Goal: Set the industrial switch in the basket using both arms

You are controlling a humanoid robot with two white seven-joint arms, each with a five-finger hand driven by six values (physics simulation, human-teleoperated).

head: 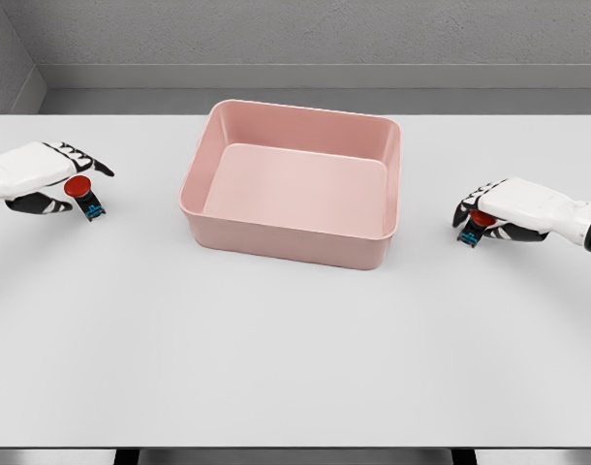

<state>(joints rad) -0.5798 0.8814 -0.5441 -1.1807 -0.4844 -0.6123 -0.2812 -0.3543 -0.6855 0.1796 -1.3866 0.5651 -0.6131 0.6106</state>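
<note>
**benchbot_fan:** so what's actually in the way here? Only 1 big thing I can see: the pink basket (294, 184) sitting upper middle of the frame, walls all the way round, top wide open.

**simrig42:** yep. The white table (295, 358) is bare across the whole lower half, and there's an open strip on each side of the basket, between its walls and the 2 hands at the far left and far right edges. Behind the basket just a thin band of table before the grey wall.
</note>
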